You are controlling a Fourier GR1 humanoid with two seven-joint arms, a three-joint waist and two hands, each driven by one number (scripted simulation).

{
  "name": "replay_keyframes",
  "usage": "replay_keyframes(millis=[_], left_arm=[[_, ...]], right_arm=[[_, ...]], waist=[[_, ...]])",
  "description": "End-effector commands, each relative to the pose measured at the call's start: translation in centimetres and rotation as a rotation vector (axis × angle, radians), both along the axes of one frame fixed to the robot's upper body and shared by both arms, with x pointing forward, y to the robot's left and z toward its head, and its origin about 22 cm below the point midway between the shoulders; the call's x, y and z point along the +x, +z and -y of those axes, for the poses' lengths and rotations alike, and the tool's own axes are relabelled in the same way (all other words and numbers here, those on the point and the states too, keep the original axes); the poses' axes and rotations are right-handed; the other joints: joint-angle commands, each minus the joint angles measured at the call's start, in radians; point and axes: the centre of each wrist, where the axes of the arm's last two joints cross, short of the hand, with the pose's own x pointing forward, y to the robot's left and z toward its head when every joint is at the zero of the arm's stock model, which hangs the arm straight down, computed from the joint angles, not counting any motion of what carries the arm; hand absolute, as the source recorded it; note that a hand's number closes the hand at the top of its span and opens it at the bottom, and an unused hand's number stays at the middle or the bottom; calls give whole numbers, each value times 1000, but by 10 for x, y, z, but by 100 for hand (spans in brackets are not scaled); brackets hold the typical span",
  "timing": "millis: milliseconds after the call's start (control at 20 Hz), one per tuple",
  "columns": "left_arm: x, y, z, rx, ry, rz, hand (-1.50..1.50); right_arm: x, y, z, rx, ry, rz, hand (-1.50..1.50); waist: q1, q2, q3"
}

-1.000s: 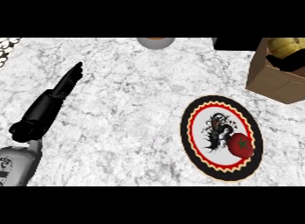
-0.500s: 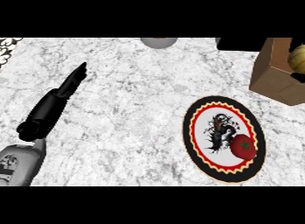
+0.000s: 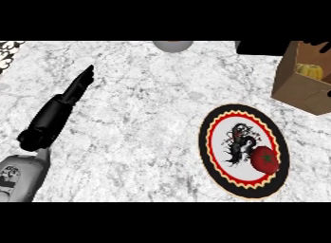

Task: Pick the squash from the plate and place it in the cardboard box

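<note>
Inside the cardboard box [image 3: 301, 88], squash [image 3: 309, 70], right hand [image 3: 329, 47] above, grip unclear

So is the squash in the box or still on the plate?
In the box: the yellow squash shows inside its open top. The plate holds only a tomato.

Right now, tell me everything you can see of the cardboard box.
The box is brown cardboard, open at the top, standing on the marble counter at the view's upper right, beyond the plate and apart from it. Its near walls and a folded-out flap show; the far side is cut off by the edge. Inside lies the yellow squash, partly hidden by the wall. Dark shapes, probably the right hand's fingers, cross its top and right side, too unclear to read.
</note>
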Motion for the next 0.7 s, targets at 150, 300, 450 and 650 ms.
replay_keyframes(millis=[150,300,450,650], left_arm=[[-4,-5,-3,-15,2,-16,0],[6,7,9,2,2,20,0],[-4,0,-2,-6,-8,16,0],[5,9,12,0,-15,15,0]], right_arm=[[8,-2,0,723,-35,103,-150],[2,-11,11,907,-151,54,-150],[-16,4,45,990,-269,65,-150],[-27,2,59,1036,-337,136,-150]], waist=[[-3,-8,1],[-12,1,1],[9,5,1],[19,17,3]])
